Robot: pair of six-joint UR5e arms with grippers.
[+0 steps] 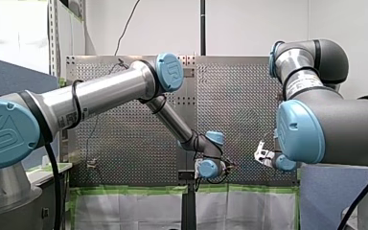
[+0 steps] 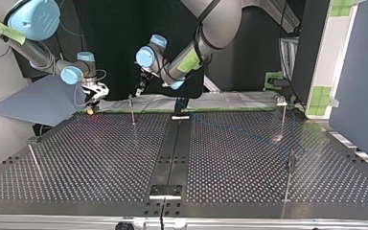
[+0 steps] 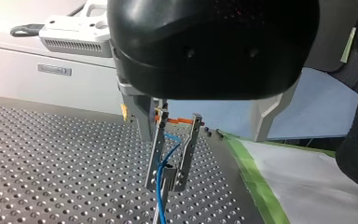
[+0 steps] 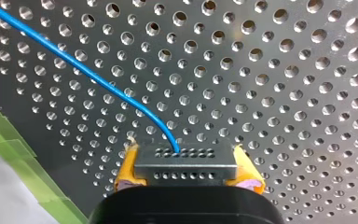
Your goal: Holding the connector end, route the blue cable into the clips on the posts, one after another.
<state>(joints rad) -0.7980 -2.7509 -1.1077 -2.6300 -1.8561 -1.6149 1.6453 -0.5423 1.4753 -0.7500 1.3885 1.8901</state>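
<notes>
One thin blue cable is the whole of the work. It has a smooth, glossy sheath and ends in a flat grey connector with two rows of small holes in its face. In the right wrist view my right gripper has its fingers clenched on that connector, a yellow pad pressed to each side. The cable leaves the middle of the block and curves away low over the perforated desk, toward the upper left corner of the view.

In the left wrist view my left gripper hangs above the desk. Its two slim metal fingers stand apart, with the cable between them and trailing down below.

From the top view both grippers work at the far edge of the desk. My left one is just above a thin upright post and my right one is near the far left corner. The cable shows there only as a faint blue line across the right half.

The blue joint cap on my left arm bears a UR mark. A label on my right arm is too small to read.
</notes>
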